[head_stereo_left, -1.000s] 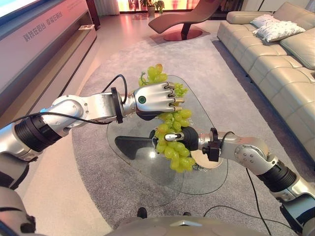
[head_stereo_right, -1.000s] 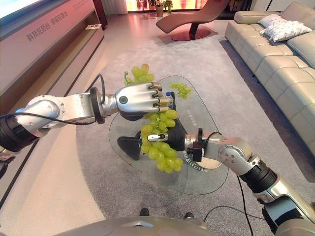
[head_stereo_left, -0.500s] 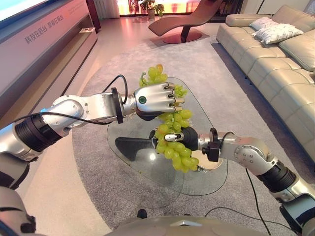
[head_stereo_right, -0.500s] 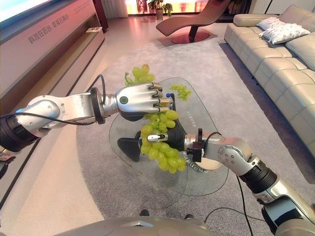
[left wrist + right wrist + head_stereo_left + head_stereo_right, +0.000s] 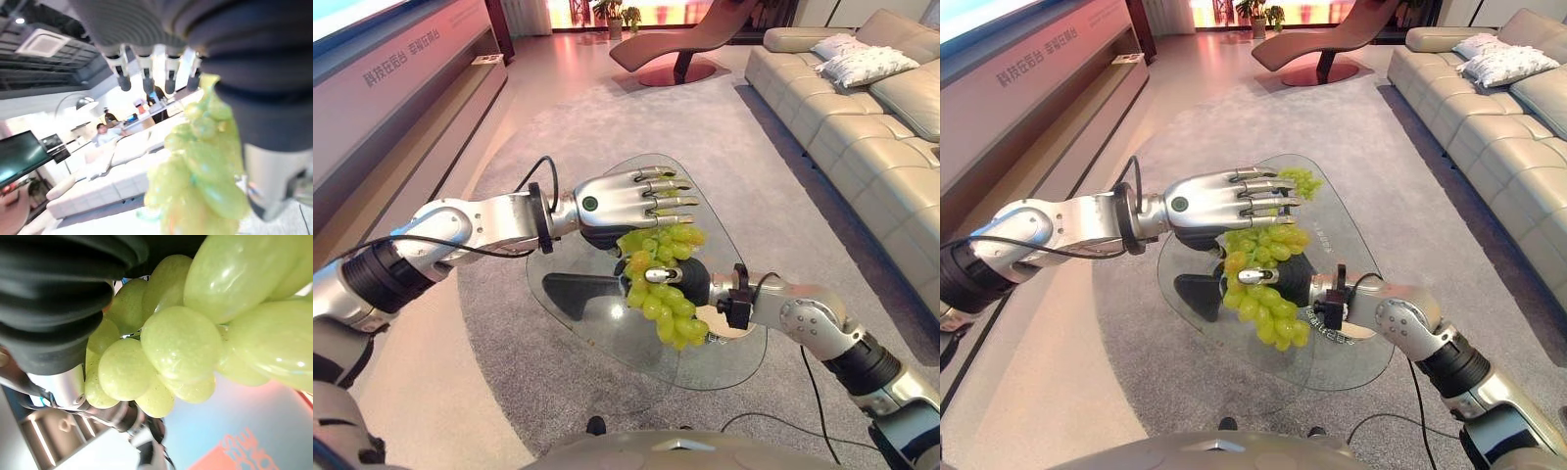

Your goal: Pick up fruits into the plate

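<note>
**Grapes held above glass surface**

Grape bunch (image 5: pixel 661 284): green, hanging over the glass surface (image 5: pixel 607 323), grasped by right hand (image 5: pixel 680 279) with fingers curled round it. Left hand (image 5: pixel 626 196): above the bunch, fingers (image 5: pixel 671 201) straight, released. Small grape cluster (image 5: pixel 1304 180): far edge.

Quick count here: two robot hands over the desk, the left robot hand (image 5: pixel 617 199) flat above, the right robot hand (image 5: pixel 680 282) below. One big bunch of green grapes (image 5: pixel 661 284) between them, and one small sprig of grapes (image 5: pixel 1304 180) lying on the glass at the far edge. One glass desk (image 5: pixel 607 333). One plate (image 5: pixel 741 328), just peeking out behind the right wrist. One lounge chair (image 5: pixel 680 44) and one sofa (image 5: pixel 862 127) with two cushions (image 5: pixel 862 59).
</note>
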Controlling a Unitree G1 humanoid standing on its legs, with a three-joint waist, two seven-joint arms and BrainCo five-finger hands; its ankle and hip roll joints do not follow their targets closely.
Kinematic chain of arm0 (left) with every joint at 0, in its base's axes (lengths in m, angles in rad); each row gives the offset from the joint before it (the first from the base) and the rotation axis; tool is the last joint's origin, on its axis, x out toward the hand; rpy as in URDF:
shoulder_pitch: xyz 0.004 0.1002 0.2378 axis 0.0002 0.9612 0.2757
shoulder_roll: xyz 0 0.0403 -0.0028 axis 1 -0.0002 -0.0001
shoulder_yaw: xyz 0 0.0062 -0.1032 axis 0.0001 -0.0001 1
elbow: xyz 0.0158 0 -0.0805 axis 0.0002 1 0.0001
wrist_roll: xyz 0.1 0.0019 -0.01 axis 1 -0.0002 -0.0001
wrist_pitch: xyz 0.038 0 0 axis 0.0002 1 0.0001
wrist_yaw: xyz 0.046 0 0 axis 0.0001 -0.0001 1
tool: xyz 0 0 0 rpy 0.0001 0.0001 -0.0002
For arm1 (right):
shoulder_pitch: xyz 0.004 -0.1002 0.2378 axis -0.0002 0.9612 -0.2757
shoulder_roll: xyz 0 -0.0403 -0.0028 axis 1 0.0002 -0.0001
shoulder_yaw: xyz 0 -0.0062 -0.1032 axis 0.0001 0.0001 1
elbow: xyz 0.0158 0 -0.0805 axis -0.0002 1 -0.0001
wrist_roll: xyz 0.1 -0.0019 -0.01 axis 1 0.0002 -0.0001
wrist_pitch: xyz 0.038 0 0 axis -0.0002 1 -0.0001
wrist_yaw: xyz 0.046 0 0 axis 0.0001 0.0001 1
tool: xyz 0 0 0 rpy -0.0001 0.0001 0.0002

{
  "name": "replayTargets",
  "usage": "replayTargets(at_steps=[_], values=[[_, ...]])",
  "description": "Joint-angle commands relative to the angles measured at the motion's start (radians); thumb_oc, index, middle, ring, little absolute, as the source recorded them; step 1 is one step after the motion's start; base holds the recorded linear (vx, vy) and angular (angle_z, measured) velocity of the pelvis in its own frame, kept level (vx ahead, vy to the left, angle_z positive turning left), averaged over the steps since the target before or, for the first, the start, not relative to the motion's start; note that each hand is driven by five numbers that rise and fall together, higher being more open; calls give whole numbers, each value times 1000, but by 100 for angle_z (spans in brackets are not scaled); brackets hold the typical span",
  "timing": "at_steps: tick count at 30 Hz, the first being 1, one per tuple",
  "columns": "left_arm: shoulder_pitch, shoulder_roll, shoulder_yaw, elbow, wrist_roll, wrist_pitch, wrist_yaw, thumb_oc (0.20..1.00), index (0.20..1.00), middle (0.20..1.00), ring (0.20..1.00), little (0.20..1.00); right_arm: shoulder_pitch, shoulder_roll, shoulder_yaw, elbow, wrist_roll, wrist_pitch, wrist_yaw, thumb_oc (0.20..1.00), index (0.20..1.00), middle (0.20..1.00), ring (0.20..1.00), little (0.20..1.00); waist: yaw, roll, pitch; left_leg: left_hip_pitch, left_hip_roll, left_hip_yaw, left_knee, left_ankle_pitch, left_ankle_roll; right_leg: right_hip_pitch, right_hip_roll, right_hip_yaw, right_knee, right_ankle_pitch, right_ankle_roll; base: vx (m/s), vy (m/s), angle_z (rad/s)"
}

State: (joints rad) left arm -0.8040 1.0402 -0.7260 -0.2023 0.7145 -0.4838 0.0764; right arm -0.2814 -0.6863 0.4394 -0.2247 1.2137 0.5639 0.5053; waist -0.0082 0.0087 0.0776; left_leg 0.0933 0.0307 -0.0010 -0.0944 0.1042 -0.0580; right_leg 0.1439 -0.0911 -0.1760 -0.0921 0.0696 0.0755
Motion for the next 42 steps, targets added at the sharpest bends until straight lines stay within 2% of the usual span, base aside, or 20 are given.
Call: replayTargets(at_steps=[1, 8, 12, 15, 19, 21, 22, 23, 24, 26, 28, 29, 32, 33, 35, 38, 42], values=[[41, 49, 96, 74, -67, 1, 32, 1000, 1000, 1000, 1000, 1000, -6, 37, -120, 4, 25, -127, 21, 200, 200, 200, 200, 200, 35, -34, -12, 90, -5, 45, 7, -148, -1, 26, -43, -27, 5, -33, 74, 0, 0, 0], [207, 58, 215, 135, -143, 10, 29, 1000, 1000, 1000, 1000, 1000, 72, 38, -213, 91, -19, -194, 34, 200, 200, 200, 200, 200, 48, -36, -6, 91, -2, 43, 7, -148, 0, 28, -46, -34, 5, -32, 75, 4, -1, 0], [362, 15, 323, 176, -230, 40, -8, 1000, 1000, 1000, 1000, 1000, 135, 50, -279, 148, -69, -237, 23, 200, 200, 200, 200, 200, 55, -37, -2, 94, 0, 40, 7, -149, 0, 30, -48, -37, 5, -32, 76, 50, -14, 0], [517, -61, 426, 225, -323, 100, -58, 1000, 1000, 1000, 1000, 1000, 193, 71, -333, 194, -152, -294, 14, 200, 200, 200, 200, 200, 59, -40, 10, 95, 3, 38, 7, -148, 1, 29, -49, -37, 5, -30, 78, 49, -40, 3], [627, -154, 495, 324, -435, 202, -98, 1000, 1000, 1000, 1000, 1000, 217, 86, -370, 255, -250, -355, -22, 200, 200, 200, 200, 200, 61, -42, 35, 88, 8, 41, 9, -146, -1, 20, -50, -35, 5, -27, 78, 5, -43, 2], [652, -192, 494, 406, -512, 276, -97, 1000, 1000, 1000, 1000, 1000, 206, 85, -370, 283, -271, -385, -61, 200, 200, 200, 200, 200, 62, -41, 62, 73, 10, 41, 14, -144, -3, 4, -51, -30, 5, -23, 78, -82, -53, 0], [654, -204, 493, 432, -521, 279, -95, 1000, 1000, 1000, 1000, 1000, 201, 86, -369, 293, -283, -398, -75, 200, 200, 200, 200, 200, 63, -41, 70, 67, 10, 40, 16, -143, -3, -2, -51, -28, 5, -21, 78, -143, -68, -1], [658, -233, 491, 490, -626, 358, -100, 1000, 1000, 1000, 1000, 1000, 186, 86, -367, 316, -309, -419, -111, 200, 200, 200, 200, 200, 65, -39, 90, 52, 11, 40, 20, -140, -4, -16, -53, -26, 5, -17, 79, -135, -69, -1], [664, -267, 488, 544, -676, 388, -86, 1000, 1000, 1000, 1000, 1000, 175, 90, -363, 335, -334, -443, -135, 200, 200, 200, 200, 200, 65, -37, 109, 41, 12, 41, 23, -138, -4, -28, -54, -23, 5, -14, 80, -201, -93, 1], [680, -335, 487, 665, -774, 410, -68, 1000, 1000, 1000, 1000, 1000, 143, 95, -355, 370, -380, -486, -193, 200, 200, 200, 200, 200, 62, -30, 159, 7, 14, 43, 34, -135, -3, -66, -57, -14, 10, -6, 80, -217, -79, 0], [687, -404, 490, 778, -839, 403, -59, 1000, 1000, 1000, 1000, 1000, 88, 95, -349, 415, -457, -522, -249, 200, 200, 200, 200, 200, 54, -21, 218, -34, 13, 43, 44, -128, -1, -105, -56, -1, 14, 3, 76, -253, -52, -5], [685, -416, 488, 795, -850, 408, -59, 1000, 1000, 1000, 1000, 1000, 75, 93, -347, 424, -471, -525, -262, 200, 200, 200, 200, 200, 52, -19, 229, -41, 13, 44, 46, -126, -1, -112, -56, 2, 15, 5, 75, -254, -42, -5], [654, -506, 469, 959, -927, 422, -52, 1000, 1000, 1000, 1000, 1000, -45, 66, -320, 512, -564, -548, -357, 200, 200, 200, 200, 200, 40, -1, 314, -103, 9, 46, 60, -110, 0, -174, -53, 20, 29, 19, 67, -198, -21, -5], [650, -512, 469, 972, -934, 420, -51, 1000, 1000, 1000, 1000, 1000, -53, 63, -318, 519, -567, -551, -360, 200, 200, 200, 200, 200, 39, 0, 320, -109, 9, 46, 62, -109, 0, -180, -53, 21, 31, 19, 66, -163, -29, -9], [617, -569, 454, 1098, -984, 444, -34, 1000, 1000, 1000, 1000, 1000, -148, 25, -306, 613, -618, -559, -413, 200, 200, 200, 200, 200, 32, 10, 387, -168, 5, 42, 82, -97, -2, -239, -49, 32, 55, 23, 58, -193, -54, -7], [587, -608, 430, 1190, -998, 465, 23, 1000, 1000, 1000, 1000, 1000, -247, -14, -293, 710, -634, -556, -453, 200, 200, 200, 200, 200, 28, 18, 442, -232, -1, 31, 104, -84, -5, -309, -43, 37, 88, 23, 51, -130, -75, -10], [562, -642, 397, 1226, -997, 465, 81, 1000, 1000, 1000, 1000, 1000, -361, -50, -252, 836, -662, -558, -524, 200, 200, 200, 200, 200, 28, 37, 442, -353, -12, 9, 128, -70, -4, -446, -35, 34, 137, 18, 37, -57, -76, -7]])
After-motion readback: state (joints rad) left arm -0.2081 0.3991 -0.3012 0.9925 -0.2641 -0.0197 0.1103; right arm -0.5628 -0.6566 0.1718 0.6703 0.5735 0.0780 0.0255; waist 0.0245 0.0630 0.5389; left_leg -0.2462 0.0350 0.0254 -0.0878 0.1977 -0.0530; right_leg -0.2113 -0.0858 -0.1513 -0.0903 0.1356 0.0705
